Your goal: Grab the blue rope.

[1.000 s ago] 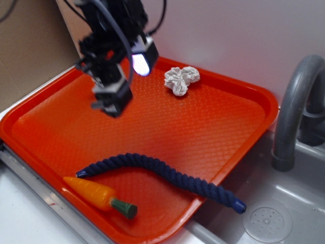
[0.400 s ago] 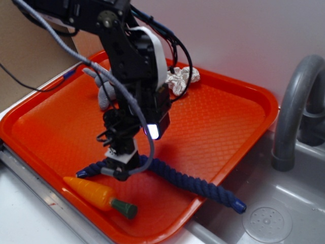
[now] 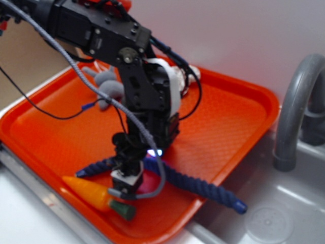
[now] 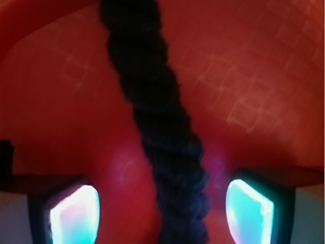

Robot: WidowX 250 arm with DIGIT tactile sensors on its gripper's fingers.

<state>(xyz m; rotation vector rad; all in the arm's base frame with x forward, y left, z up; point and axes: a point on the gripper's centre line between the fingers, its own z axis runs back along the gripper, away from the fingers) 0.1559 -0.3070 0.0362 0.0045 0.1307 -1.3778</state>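
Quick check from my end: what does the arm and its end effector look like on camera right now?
The arm is black and blocky with visible screws, a white band and thin black wires. A grey braided cable drapes along it. The end effector has dark fingers whose pads glow cyan-pink.

An orange tray (image 3: pixel 228 117) with a raised rim and a diamond-textured floor carries everything. The blue rope (image 3: pixel 198 185) lies across the near part of the tray, one capped end poking past the rim over the sink (image 3: pixel 284 213). A toy carrot (image 3: pixel 91 192) lies at the near corner, just in front of the rope. A grey plush (image 3: pixel 106 86) sits toward the far-left side.
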